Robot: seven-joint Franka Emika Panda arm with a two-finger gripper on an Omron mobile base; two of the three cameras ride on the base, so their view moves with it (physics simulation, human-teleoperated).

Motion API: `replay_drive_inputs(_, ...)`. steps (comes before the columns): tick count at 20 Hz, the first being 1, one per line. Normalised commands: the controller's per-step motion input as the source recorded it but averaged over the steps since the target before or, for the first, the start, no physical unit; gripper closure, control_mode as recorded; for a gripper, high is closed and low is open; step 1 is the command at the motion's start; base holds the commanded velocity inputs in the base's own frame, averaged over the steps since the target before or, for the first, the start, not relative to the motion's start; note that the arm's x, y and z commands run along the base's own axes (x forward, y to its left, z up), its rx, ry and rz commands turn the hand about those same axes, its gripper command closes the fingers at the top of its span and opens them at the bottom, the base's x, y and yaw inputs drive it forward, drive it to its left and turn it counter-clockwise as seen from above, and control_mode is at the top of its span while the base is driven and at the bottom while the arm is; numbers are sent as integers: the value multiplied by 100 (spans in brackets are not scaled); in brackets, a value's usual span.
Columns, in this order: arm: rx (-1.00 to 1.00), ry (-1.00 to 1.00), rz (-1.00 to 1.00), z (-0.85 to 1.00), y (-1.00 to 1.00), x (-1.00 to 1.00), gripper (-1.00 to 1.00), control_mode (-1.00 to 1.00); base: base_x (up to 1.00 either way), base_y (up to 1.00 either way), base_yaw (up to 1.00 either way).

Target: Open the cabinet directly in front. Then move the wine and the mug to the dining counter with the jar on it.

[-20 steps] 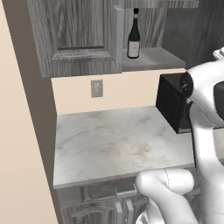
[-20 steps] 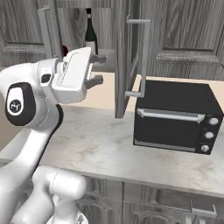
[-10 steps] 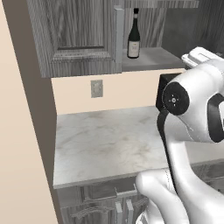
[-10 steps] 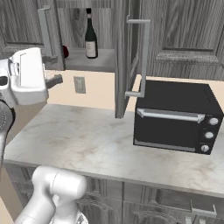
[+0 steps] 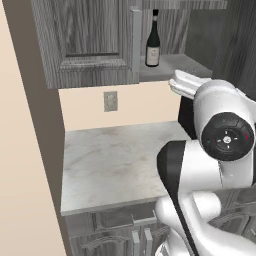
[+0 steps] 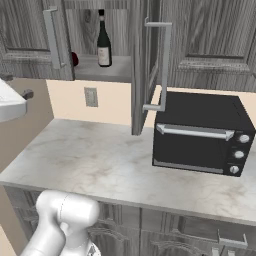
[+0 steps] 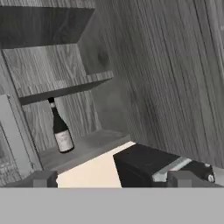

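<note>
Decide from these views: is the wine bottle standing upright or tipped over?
Upright: the wine bottle stands on the shelf of the open cabinet, neck pointing up.

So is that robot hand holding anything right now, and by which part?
Nothing. The gripper is open, its tips apart with only air between them, and the wine stands untouched on the cabinet shelf.

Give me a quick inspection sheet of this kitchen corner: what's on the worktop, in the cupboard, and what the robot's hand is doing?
Surface: marble worktop, bare apart from a black toaster oven at its right.
Job's things: cabinet has its right door swung open; wine stands upright on the shelf; mug peeks out from behind the left door.
Clutter: nothing seen.
Grippers: gripper fingers spread wide, holding nothing, looking towards the bottle.
Cables: nothing seen.
Surroundings: wall outlet, beige wall, grey base cabinets.
</note>
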Motion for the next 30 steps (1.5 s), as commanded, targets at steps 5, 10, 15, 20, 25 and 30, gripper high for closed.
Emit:
replay_drive_inputs(5,1,-3,55,-39,82,43,-100,-100,0,0,0)
replay_drive_inputs(10,0,-5,13,-2,4,8,-100,-100,0,0,0)
replay_drive_inputs(15,0,-14,16,11,5,53,-100,-100,0,0,0)
replay_drive_inputs(20,0,-3,14,5,21,86,-100,-100,0,0,0)
replay_drive_inputs(25,0,0,4,0,14,76,-100,-100,0,0,0)
replay_drive_inputs(30,0,0,-6,15,0,31,-100,-100,0,0,0)
